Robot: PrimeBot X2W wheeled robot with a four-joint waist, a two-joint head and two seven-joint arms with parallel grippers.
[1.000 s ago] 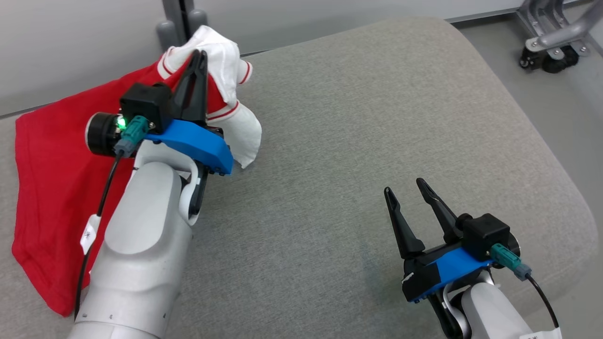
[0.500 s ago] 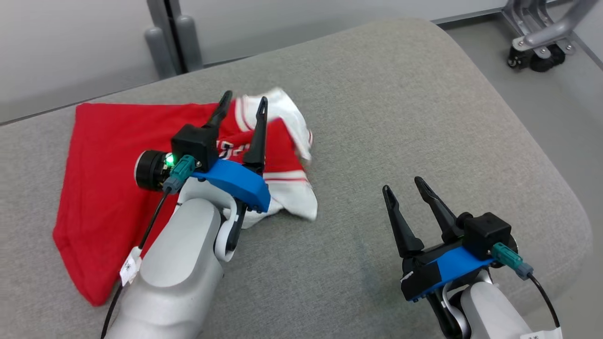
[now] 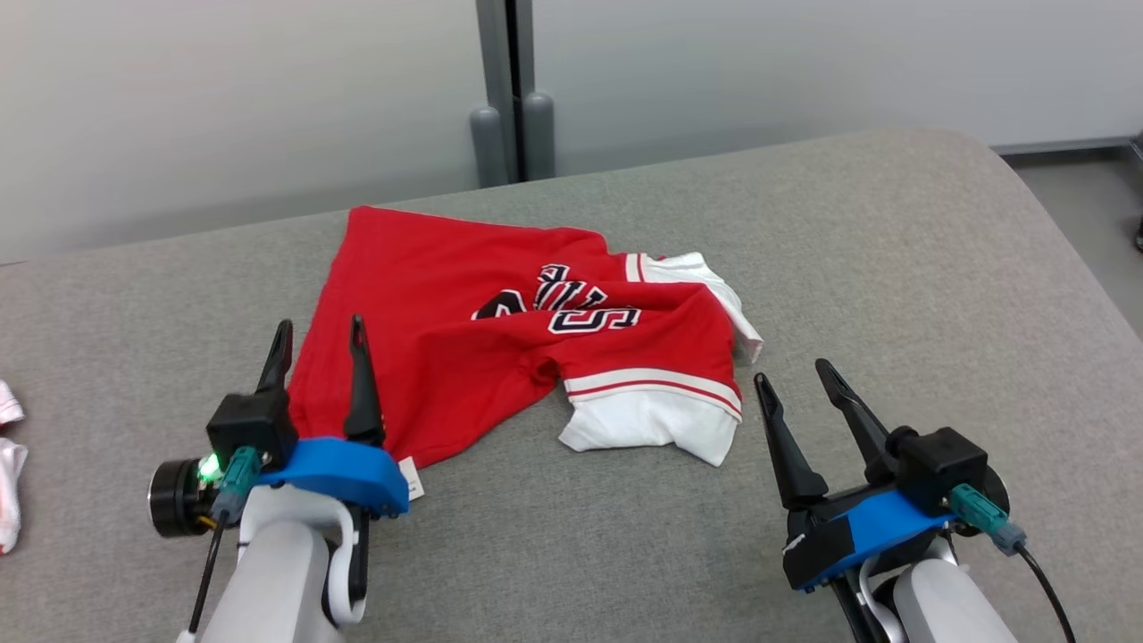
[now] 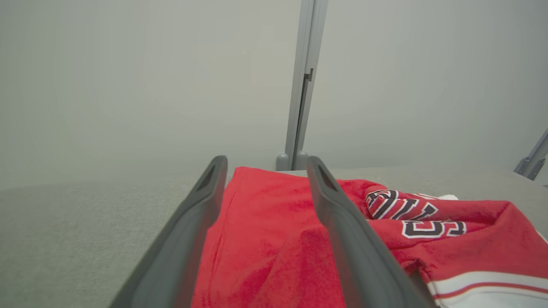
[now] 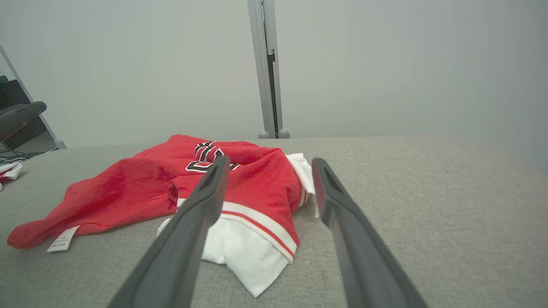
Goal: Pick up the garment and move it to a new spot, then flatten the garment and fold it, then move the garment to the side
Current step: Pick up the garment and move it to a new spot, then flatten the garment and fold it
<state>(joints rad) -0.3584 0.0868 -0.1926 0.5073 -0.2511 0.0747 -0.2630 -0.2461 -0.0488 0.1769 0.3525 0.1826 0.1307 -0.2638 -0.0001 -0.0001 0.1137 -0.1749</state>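
At the centre of the grey fabric-covered counter [image 3: 893, 268], the red jersey-style garment with white sleeves [image 3: 464, 357] is lying crumpled and partly spread out. Its black-and-white chest lettering [image 3: 571, 308] is facing up and is creased by a fold. One white sleeve with red stripes [image 3: 652, 420] is lying at the near right edge of the garment, and a second white portion is showing at the far right edge. A small white care label [image 3: 412, 478] is sticking out at the near left corner, just beside the blue wrist mount of the left arm.

The left gripper [image 3: 321, 326] is hovering over the near left edge of the garment, with its jaws standing wide apart. The right gripper [image 3: 791, 372] is hovering near the right side of the garment, just beside the near white sleeve, and its jaws are also standing wide apart.

A grey vertical post [image 3: 511, 89] is standing behind the counter against a pale wall. A white-and-red cloth item [image 3: 7, 464] is lying at the far left edge of the counter.
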